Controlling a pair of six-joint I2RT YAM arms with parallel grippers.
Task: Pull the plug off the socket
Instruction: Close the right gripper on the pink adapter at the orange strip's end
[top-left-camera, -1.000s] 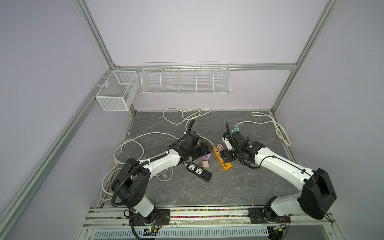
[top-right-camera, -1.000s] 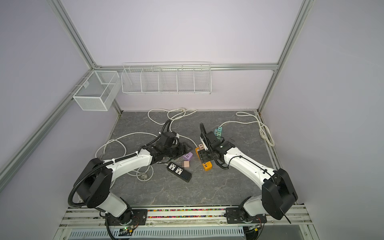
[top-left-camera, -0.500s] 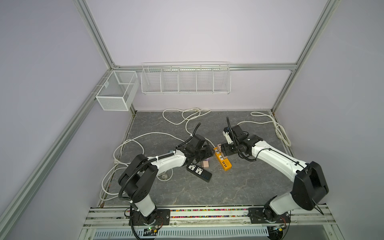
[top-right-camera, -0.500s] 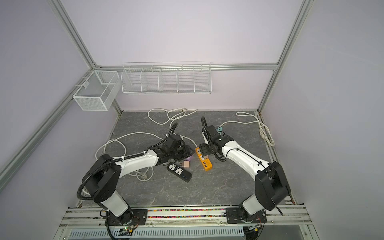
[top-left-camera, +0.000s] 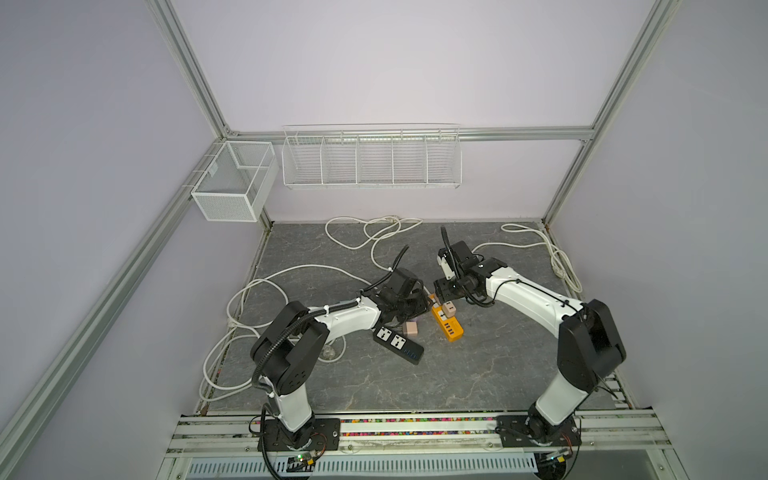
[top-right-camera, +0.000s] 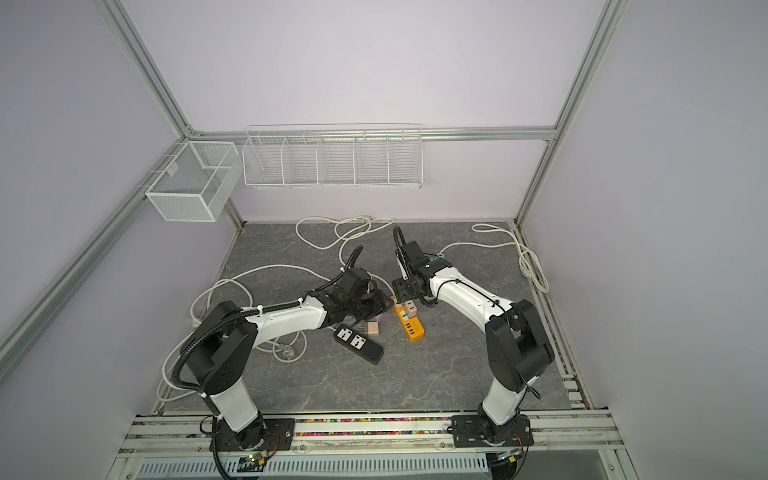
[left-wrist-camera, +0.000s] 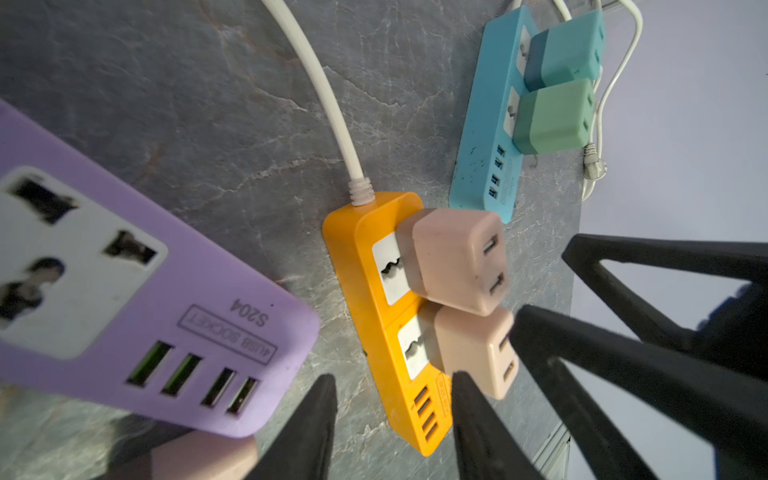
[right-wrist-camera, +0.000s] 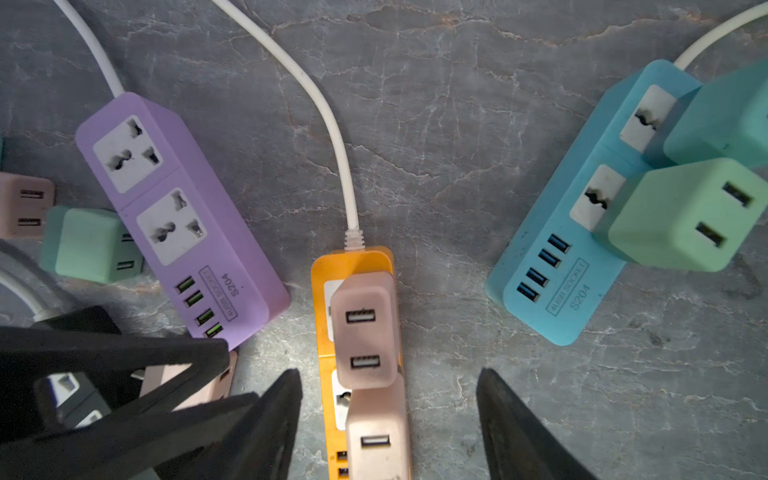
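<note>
The orange socket strip (top-left-camera: 448, 328) lies near the middle of the grey table (top-left-camera: 478, 374), between the purple strip (right-wrist-camera: 178, 216) and the blue strip (right-wrist-camera: 552, 266). A pink plug (right-wrist-camera: 365, 332) is seated in the socket nearest the cord, and a second pink plug (right-wrist-camera: 378, 428) in the next socket. The right gripper (right-wrist-camera: 388, 372) is positioned over the plugs with its jaws apart; clearance is seen on both sides. The left gripper (left-wrist-camera: 392, 376) is still short of the orange strip, on its left, jaws apart and not clamped.
</note>
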